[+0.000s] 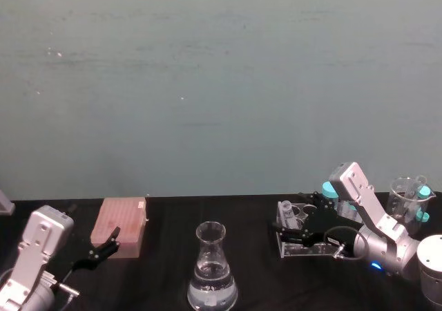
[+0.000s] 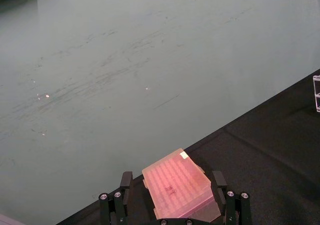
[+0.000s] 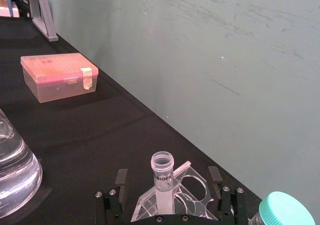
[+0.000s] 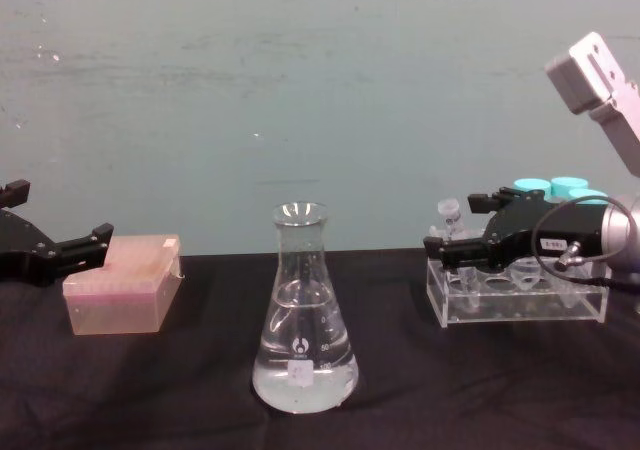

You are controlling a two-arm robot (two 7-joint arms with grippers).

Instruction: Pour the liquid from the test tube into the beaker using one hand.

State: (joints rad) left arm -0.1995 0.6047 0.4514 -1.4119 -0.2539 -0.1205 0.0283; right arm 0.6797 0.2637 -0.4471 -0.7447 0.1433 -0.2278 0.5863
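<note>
- Currently the right claw (image 3: 167,177) hangs at the clear tube rack (image 4: 515,302) on the right of the black worktop (image 4: 450,395). Its two fingers are spread, one on either side of the test tube (image 3: 162,171).
- In the right wrist view there is a gap between the tube and each finger, so nothing is pinched.
- The tube stands upright in a slot at the rack's left end, open rim up. I cannot tell whether it holds any liquid.
- Teal-capped tubes (image 4: 550,185) stand behind the rack.
- The beaker (image 4: 303,310) stands upright at the middle of the worktop, well apart from the rack, with clear liquid (image 4: 303,385) across its wide base.
- The left claw (image 2: 172,176) hovers low on the left, fingers spread and pinching nothing, just beside a closed pink box (image 1: 123,224).
</note>
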